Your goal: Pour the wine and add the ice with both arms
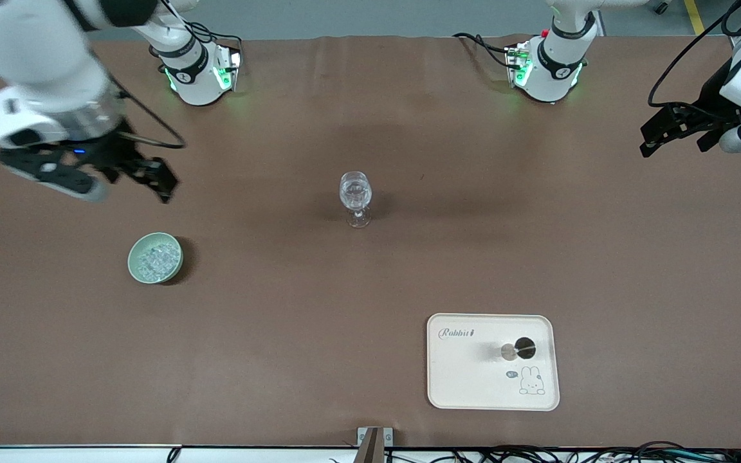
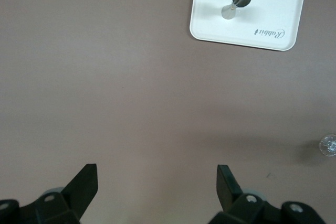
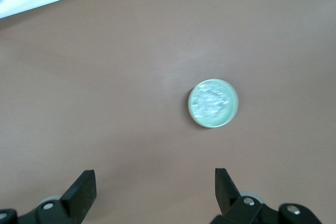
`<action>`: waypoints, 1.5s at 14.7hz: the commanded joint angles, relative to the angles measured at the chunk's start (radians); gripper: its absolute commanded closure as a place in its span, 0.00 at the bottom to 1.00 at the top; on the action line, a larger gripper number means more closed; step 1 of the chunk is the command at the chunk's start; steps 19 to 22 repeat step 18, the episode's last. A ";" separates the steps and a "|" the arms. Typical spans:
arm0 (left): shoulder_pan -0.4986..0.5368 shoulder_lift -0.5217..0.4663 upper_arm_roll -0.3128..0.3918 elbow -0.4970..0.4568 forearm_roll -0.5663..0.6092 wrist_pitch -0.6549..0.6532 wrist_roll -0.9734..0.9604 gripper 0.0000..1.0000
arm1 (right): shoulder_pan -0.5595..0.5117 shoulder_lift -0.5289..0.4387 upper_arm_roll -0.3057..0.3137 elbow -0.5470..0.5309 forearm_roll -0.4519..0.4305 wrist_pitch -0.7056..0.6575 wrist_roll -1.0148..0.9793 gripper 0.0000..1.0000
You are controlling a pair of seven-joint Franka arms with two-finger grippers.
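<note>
The right gripper (image 1: 129, 173) is hanging in the air over bare table (image 1: 267, 360) near the right arm's end, its fingers (image 3: 83, 190) spread wide apart and holding nothing; in the right wrist view the pale green bowl (image 3: 212, 103) is sitting ahead and to the right of that opening, which suggests the arm is lining up on the ice (image 1: 154, 259) heaped inside it. In the front view the bowl is resting on the table nearer the camera than the gripper's spot, with open brown surface all around it, so a descent looks unobstructed. The left gripper (image 1: 682, 132) is hovering over the left arm's end of the table, close to that edge, fingers (image 2: 84, 184) also apart and empty, and appears to be waiting. The wine glass (image 1: 356, 198) is standing upright near the middle of the table, well apart from everything, probably placed there so both arms can reach it. The cream tray (image 1: 467, 379) is lying toward the camera edge, carrying what looks like a stemmed glass with a dark round top seen from above, standing upright. Wide clear stretches are separating bowl, glass and tray, leaving ample room, though the tray is sitting fairly near the table's edge.
</note>
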 commanded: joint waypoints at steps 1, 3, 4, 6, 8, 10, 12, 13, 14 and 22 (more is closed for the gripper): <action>0.000 -0.007 0.008 -0.002 -0.018 0.009 0.024 0.00 | 0.006 -0.060 -0.146 -0.018 0.071 -0.056 -0.220 0.00; -0.001 0.002 0.008 0.000 -0.012 0.003 0.035 0.00 | -0.006 -0.082 -0.220 -0.017 0.075 -0.090 -0.372 0.00; -0.001 0.005 0.006 0.004 -0.009 0.001 0.038 0.00 | -0.049 -0.083 -0.223 -0.011 0.085 -0.101 -0.422 0.00; -0.001 0.016 0.006 0.027 -0.007 0.000 0.035 0.00 | -0.098 -0.071 -0.231 0.056 0.130 -0.104 -0.505 0.00; -0.003 0.031 0.004 0.044 -0.006 -0.003 0.035 0.00 | -0.124 -0.031 -0.239 0.112 0.137 -0.120 -0.548 0.00; -0.003 0.031 0.001 0.046 -0.004 -0.009 0.036 0.00 | -0.131 -0.031 -0.236 0.117 0.139 -0.127 -0.548 0.00; -0.003 0.031 0.000 0.044 -0.004 -0.011 0.038 0.00 | -0.123 -0.033 -0.233 0.117 0.139 -0.127 -0.548 0.00; -0.003 0.031 0.000 0.046 -0.004 -0.011 0.038 0.00 | -0.120 -0.033 -0.232 0.115 0.139 -0.129 -0.548 0.00; -0.004 0.031 -0.002 0.044 -0.004 -0.012 0.038 0.00 | -0.120 -0.033 -0.231 0.117 0.139 -0.135 -0.548 0.00; -0.004 0.031 -0.002 0.046 -0.006 -0.023 0.038 0.00 | -0.118 -0.033 -0.231 0.115 0.141 -0.140 -0.548 0.00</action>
